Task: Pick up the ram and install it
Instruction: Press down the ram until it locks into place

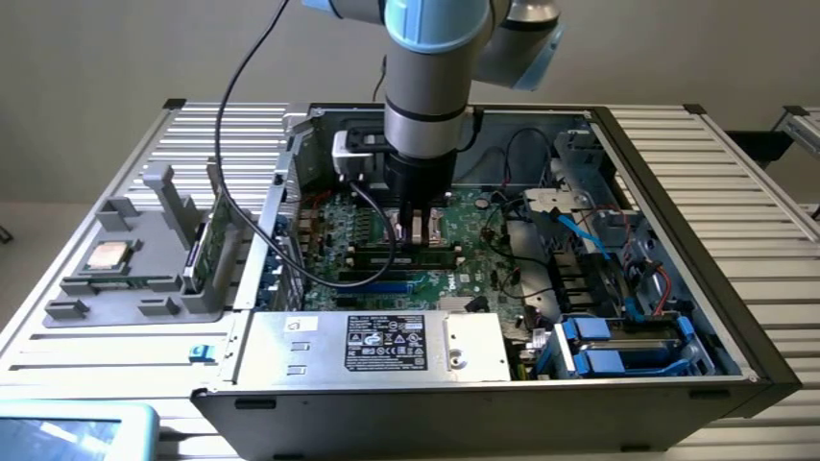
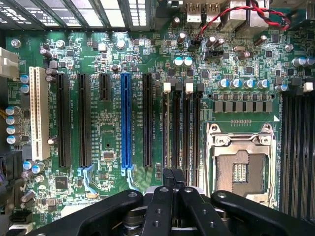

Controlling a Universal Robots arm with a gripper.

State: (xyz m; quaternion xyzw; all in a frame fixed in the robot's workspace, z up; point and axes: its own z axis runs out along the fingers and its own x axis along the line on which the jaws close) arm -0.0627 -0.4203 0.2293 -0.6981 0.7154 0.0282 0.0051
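Our jaws are shut on nothing, center frame.

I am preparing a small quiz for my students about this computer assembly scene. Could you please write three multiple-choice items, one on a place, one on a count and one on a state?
1. Where is the pincer?
A. Over the grey holder outside the case
B. Above the blue drive bays
C. Inside the open computer case, low over the motherboard

2. How many blue expansion slots does the wrist view show?
A. None
B. One
C. Three

3. In what state is the processor socket?
A. Empty, its contacts bare
B. Covered by a cooler with a fan
C. Filled with a silver chip

Answers:
1 C: in the exterior view the pincer hangs inside the computer case, over the motherboard.
2 B: a single blue slot stands among black ones.
3 A: the processor socket shows its bare contact field.
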